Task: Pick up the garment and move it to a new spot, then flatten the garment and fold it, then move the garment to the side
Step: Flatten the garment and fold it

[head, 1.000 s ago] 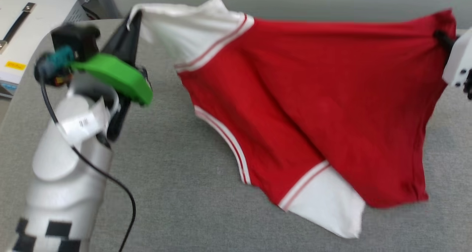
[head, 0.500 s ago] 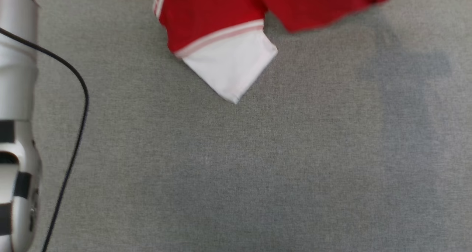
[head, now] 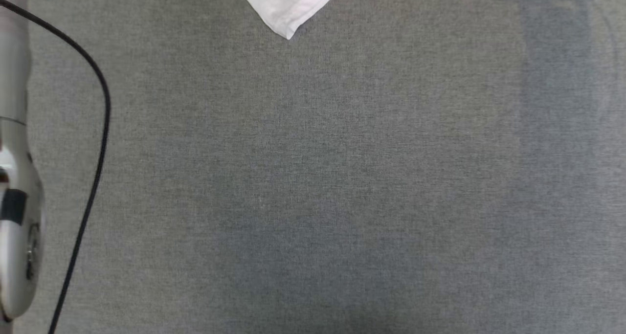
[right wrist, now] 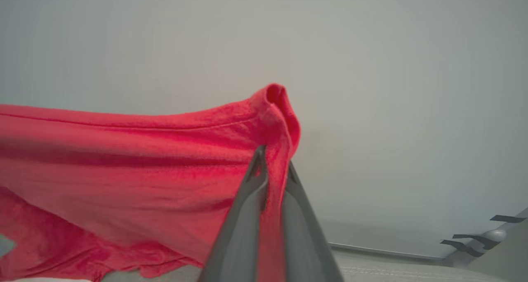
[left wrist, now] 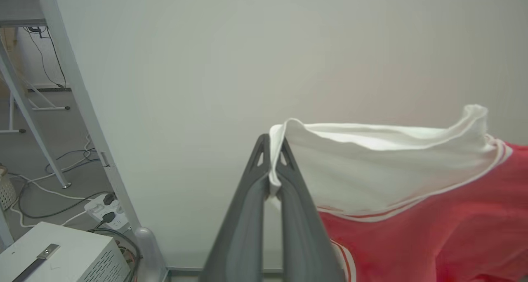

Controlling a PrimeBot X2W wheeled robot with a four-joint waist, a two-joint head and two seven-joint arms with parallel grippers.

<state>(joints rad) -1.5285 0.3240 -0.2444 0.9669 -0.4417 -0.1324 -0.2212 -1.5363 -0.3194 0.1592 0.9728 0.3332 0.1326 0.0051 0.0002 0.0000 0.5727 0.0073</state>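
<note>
The garment is a red T-shirt with white sleeves, held up in the air between both arms. In the left wrist view my left gripper (left wrist: 273, 150) is shut on the edge of a white sleeve (left wrist: 371, 166), with the red body (left wrist: 433, 240) hanging to the right. In the right wrist view my right gripper (right wrist: 272, 162) is shut on a bunched red hem corner of the garment (right wrist: 123, 170), which stretches away to the left. The head view catches just the white tip of the lower sleeve (head: 288, 6) at the top edge, over the grey table (head: 313, 177).
My left forearm (head: 14, 177) and its black cable (head: 93, 167) run down the left edge of the head view. Past the table's left end stand a white box (left wrist: 62, 253), a power strip with cables (left wrist: 103, 207) and a metal frame leg (left wrist: 82, 100). A pale wall lies behind.
The head camera has tilted down, so the garment has slid up out of that view to just a sleeve tip. Both grippers were gripping it a second ago too.
</note>
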